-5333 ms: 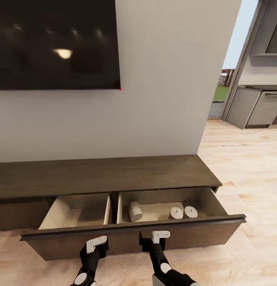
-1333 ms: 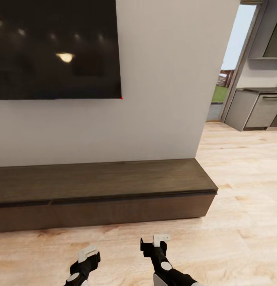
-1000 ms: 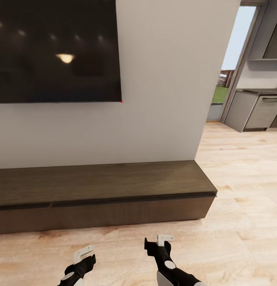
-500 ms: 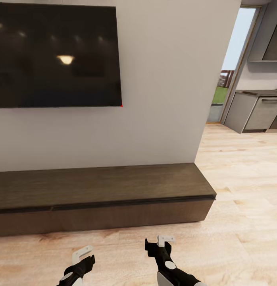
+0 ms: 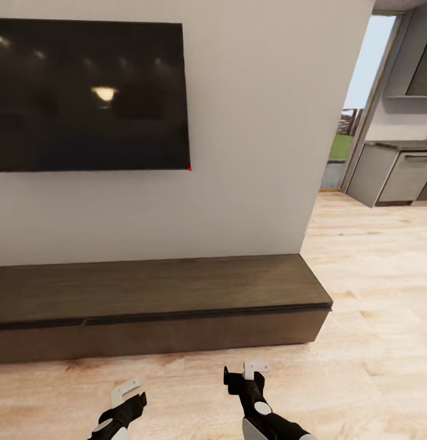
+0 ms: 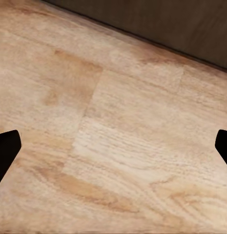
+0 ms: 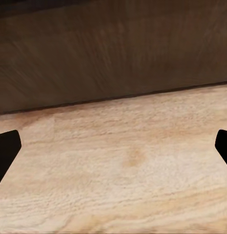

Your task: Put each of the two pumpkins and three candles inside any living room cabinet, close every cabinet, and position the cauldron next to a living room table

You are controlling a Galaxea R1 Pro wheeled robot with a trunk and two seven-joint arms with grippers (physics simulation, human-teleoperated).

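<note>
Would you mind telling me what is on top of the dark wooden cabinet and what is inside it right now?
The cabinet top is bare brown wood, with the TV on the wall above. Its drawer fronts sit flush and closed, so the inside is hidden.

The cabinet (image 5: 158, 299) is dark brown with a fine wood grain. The floor (image 5: 372, 293) is pale honey plank with darker knots. The TV (image 5: 85, 95) at ten o'clock is glossy black, the wall (image 5: 256, 134) plain off-white. Both tools are black with white tips: left tool (image 5: 129, 391), right tool (image 5: 251, 370).
</note>
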